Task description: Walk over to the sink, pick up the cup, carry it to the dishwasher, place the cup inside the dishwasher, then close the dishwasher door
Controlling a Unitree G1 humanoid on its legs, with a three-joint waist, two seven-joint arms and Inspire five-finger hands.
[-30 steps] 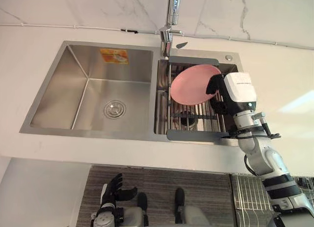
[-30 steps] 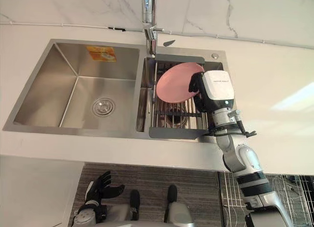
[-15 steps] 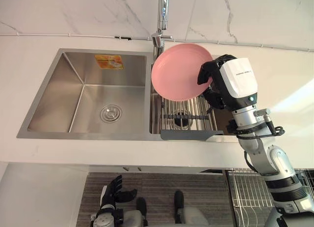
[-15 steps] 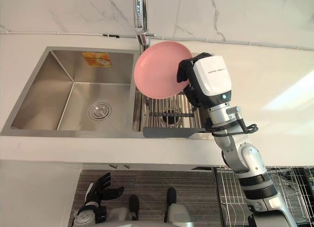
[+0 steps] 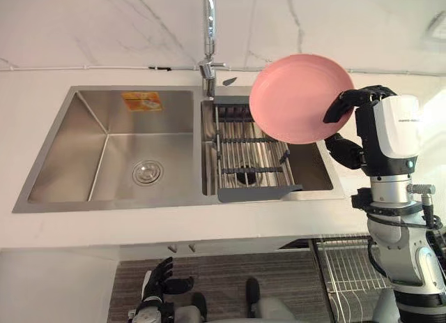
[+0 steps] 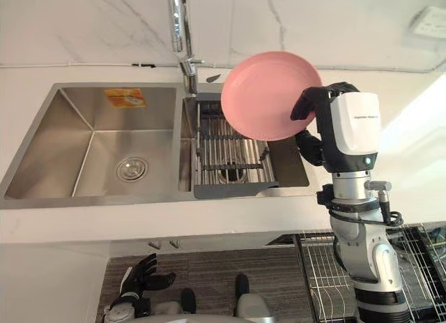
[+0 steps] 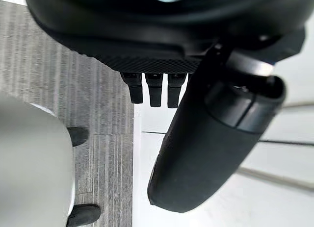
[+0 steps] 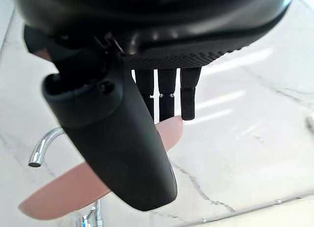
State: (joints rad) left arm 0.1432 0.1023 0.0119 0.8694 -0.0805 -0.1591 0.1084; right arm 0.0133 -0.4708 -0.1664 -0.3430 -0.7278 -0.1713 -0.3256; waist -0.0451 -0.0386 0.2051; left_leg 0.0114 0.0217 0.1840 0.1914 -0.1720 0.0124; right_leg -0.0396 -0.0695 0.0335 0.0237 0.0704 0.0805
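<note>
A round pink plate [image 5: 300, 96] is held tilted in the air, above the right end of the sink [image 5: 104, 148] and the counter beside it. My right hand [image 5: 343, 146] is shut on the plate's right rim, fingers curled over the edge and thumb beneath. In the right wrist view the plate [image 8: 64, 193] shows past the thumb [image 8: 117, 138] and fingers, with the faucet behind it. My left hand [image 5: 157, 278] hangs low by the floor, fingers relaxed and holding nothing; its thumb [image 7: 211, 153] sticks out in the left wrist view.
The sink's right basin holds a dark wire dish rack [image 5: 247, 155]. A chrome faucet [image 5: 208, 30] rises behind the divider, just left of the plate. Below the counter at the lower right is a wire dishwasher rack [image 6: 320, 267]. White counter surrounds the sink.
My right hand has lifted the pink plate out of the dish rack, up and to the right. The camera has also shifted. The left hand stays low.
</note>
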